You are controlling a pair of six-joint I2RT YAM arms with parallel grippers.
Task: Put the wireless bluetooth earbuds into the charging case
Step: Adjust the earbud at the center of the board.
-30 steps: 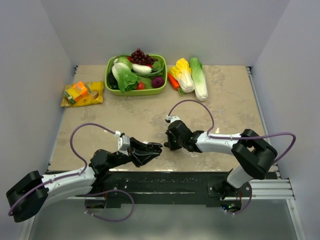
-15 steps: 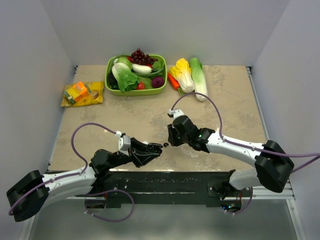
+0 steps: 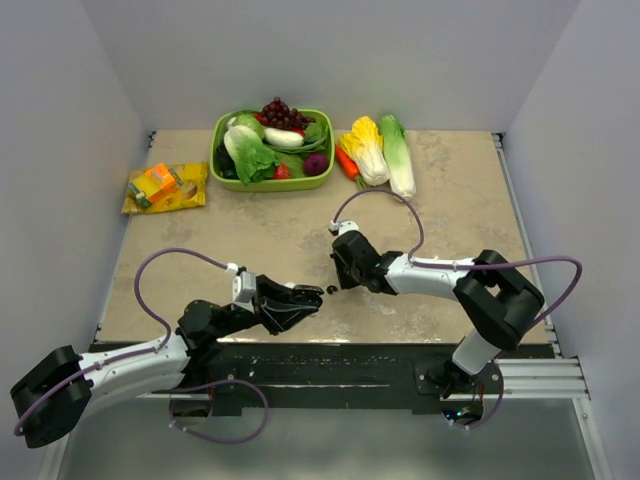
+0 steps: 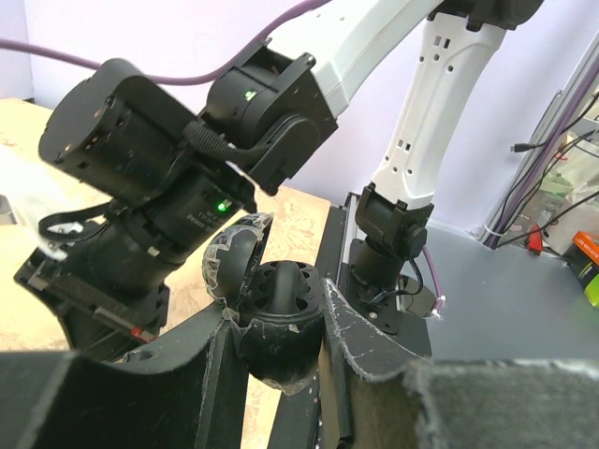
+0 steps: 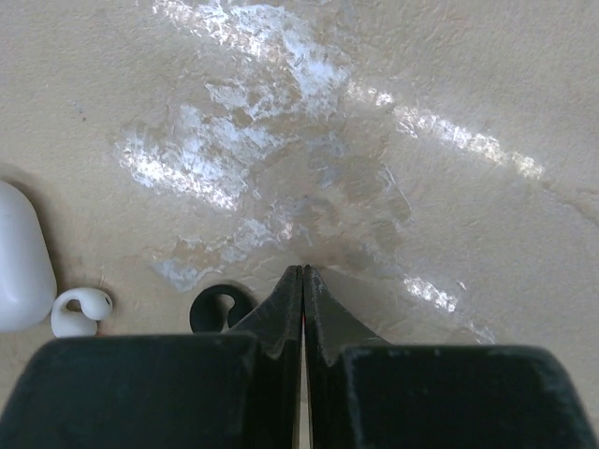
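Observation:
My left gripper (image 4: 284, 351) is shut on the black charging case (image 4: 281, 295), held with its lid (image 4: 229, 267) swung open and its sockets showing. In the top view it sits low by the table's front edge (image 3: 306, 300). A black earbud (image 3: 331, 290) lies on the table between the two grippers. My right gripper (image 5: 302, 271) is shut and empty, tips at the tabletop. That black earbud (image 5: 217, 309) lies just left of its tips, and a white earbud (image 5: 80, 311) lies further left.
A white rounded object (image 5: 19, 257) lies beside the white earbud. A green basket (image 3: 272, 184) of vegetables, loose cabbages and a carrot (image 3: 378, 152) and a yellow snack packet (image 3: 165, 187) are at the back. The right arm's base (image 4: 393, 234) stands well to the right of the case.
A black earbud still lies on the table between the grippers. My right arm swung outward and came back. The left arm barely moved.

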